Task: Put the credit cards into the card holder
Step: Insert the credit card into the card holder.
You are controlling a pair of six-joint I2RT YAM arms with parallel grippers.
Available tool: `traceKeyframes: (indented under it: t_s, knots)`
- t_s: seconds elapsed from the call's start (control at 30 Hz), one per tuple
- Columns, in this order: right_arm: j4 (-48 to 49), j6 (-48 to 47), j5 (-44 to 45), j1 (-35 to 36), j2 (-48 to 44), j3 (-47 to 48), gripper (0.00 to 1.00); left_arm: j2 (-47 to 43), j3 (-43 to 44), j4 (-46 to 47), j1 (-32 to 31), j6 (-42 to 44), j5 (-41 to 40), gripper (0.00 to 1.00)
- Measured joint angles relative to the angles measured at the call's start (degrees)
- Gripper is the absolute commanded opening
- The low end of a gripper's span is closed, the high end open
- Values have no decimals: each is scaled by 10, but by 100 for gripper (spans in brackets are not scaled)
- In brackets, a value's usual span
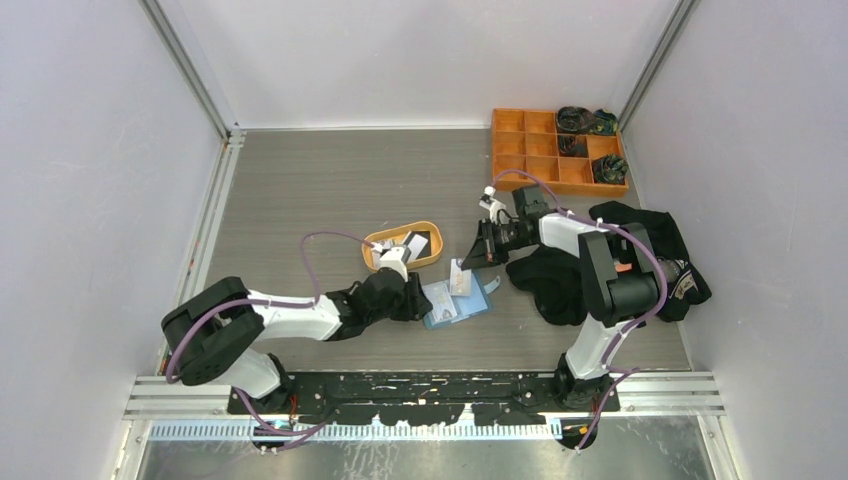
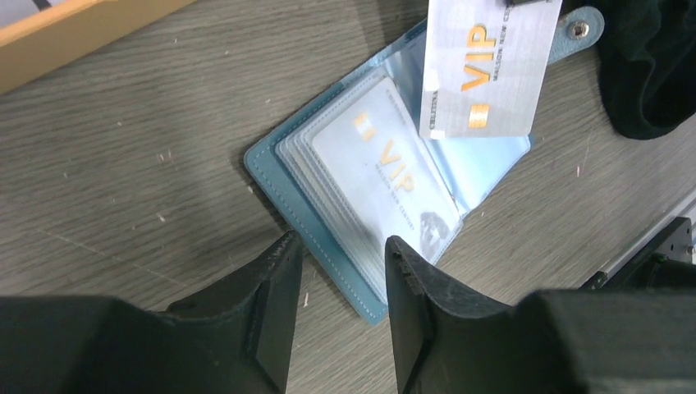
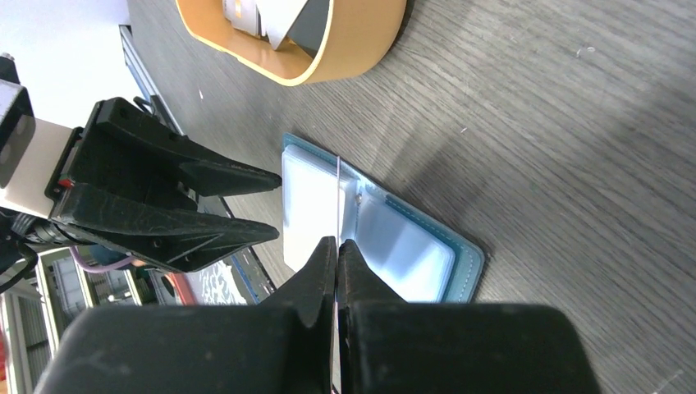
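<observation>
My right tool is pressed together, pinching one silver card by its edge over the open holder. The holder lies flat on the surface, just below centre in the top view, with a second card in its clear pocket. My left tool stands spread at the holder's near corner. More cards lie in the tray, up and left of the holder.
</observation>
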Motion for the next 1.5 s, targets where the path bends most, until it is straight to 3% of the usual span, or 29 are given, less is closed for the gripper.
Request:
traceKeyframes:
  t_s: [0.57,0.97,1.2,1.5]
  knots:
    - [-11,4,-3,1,13,5,1,40,71,-94,2,0,-61,26]
    - [29,82,10,-10,2,-54,1,41,74,-108,11,22,-63,28]
    - [52,84,11,-31,-58,-85,1,-14,19,-71,11,33,-12,33]
    - [80,92,2,-33,-43,-86,1,-15,15,-43,10,21,23,33]
